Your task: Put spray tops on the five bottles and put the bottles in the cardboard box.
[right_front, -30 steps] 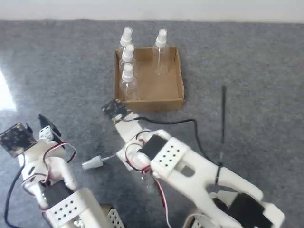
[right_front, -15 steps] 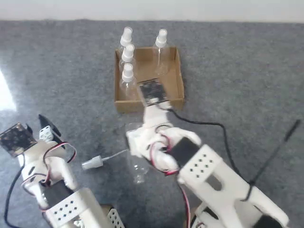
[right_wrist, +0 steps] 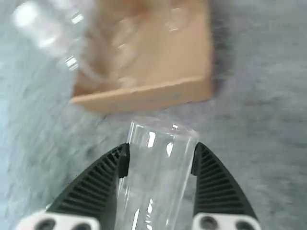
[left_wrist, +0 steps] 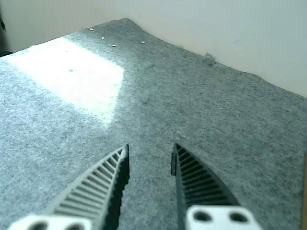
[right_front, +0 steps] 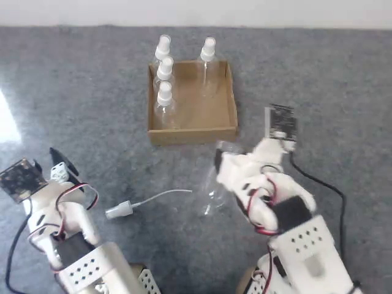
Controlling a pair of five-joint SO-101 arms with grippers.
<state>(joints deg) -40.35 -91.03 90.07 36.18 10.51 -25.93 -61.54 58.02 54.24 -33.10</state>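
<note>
**Inspector:** What was the state of the right claw (right_wrist: 160,147)?

**Assessor:** It was clamped on the untopped fifth bottle (right_wrist: 160,136), which it held just before the near right corner of the cardboard box (right_front: 193,133). Four topped bottles (right_front: 165,101) stood inside, three along the box's left wall and one by its far wall.

**Inspector:** And the left claw (left_wrist: 149,158)?

**Assessor:** Its jaws were apart and empty over the grey surface (right_front: 343,79), by the left edge. The last spray top (right_front: 119,211) lay toward the near edge, well apart from the bottle.

**Inspector:** What were the hazards?

**Assessor:** I judged three. The bottle sat so near the box that it might go in untopped. Its smooth clear wall might twist or slip between the ribbed fingers once the top was pressed on. The top's long thin tube might miss the neck and bend.
</note>
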